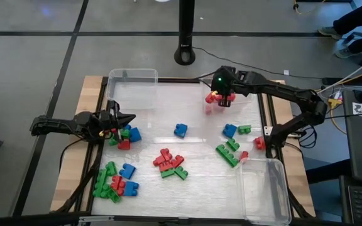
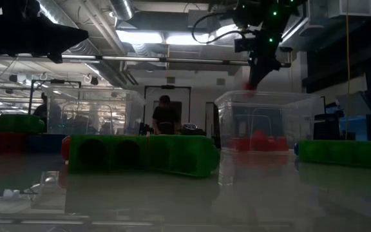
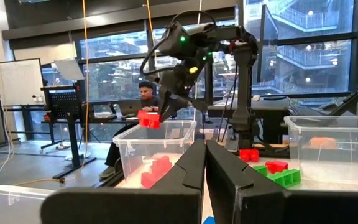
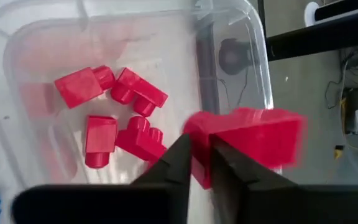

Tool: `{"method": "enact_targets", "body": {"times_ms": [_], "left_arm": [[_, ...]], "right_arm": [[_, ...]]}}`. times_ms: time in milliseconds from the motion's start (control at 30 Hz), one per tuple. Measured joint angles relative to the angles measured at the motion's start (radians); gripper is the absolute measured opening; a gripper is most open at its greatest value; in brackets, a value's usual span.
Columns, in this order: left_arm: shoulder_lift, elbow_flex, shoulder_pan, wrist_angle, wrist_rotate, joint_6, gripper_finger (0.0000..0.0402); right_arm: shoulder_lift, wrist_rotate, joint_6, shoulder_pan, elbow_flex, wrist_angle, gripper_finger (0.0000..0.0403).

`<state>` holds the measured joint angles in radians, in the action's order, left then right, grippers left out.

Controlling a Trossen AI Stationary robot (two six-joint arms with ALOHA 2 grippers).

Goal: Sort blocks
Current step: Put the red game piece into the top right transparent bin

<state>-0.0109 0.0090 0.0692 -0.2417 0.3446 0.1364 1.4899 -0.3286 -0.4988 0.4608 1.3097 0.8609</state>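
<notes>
My right claw [image 4: 201, 163] seems barely parted around a red block [image 4: 247, 140] above the bin [image 4: 17, 50]; next, release fully.

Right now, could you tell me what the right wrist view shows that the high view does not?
Right wrist only: four red blocks lying inside the clear bin.

High view only: the left gripper shut above the scattered blocks on the table.

Both: the right gripper with a red block between its fingers.
</notes>
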Motion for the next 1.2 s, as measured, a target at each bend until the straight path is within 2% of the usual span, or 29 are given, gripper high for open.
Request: {"method": "enact_targets", "body": {"times_ms": [133,233,467,700,867,1200], "left_arm": [[0.000,0.000,0.000,0.000,0.000,-0.020,0.0004],[0.000,0.000,0.000,0.000,0.000,-0.020,0.0004],[0.000,0.000,0.000,0.000,0.000,-0.019,0.0004],[0.000,0.000,0.000,0.001,0.000,-0.018,0.0004],[0.000,0.000,0.000,0.001,0.000,-0.017,0.0004],[0.000,0.000,0.000,-0.001,0.000,-0.020,0.0004]], "right_arm": [[0.000,0.001,0.005,-0.002,-0.007,0.001,0.0126],[0.000,0.044,0.005,-0.003,-0.005,0.001,0.0171],[0.000,0.254,0.003,-0.043,0.014,-0.062,0.0231],[0.000,0.301,-0.036,-0.226,-0.016,-0.318,0.0241],[0.018,0.334,-0.036,-0.338,-0.053,-0.428,0.0241],[0.187,0.342,0.039,-0.490,-0.068,-0.562,0.0241]]}}
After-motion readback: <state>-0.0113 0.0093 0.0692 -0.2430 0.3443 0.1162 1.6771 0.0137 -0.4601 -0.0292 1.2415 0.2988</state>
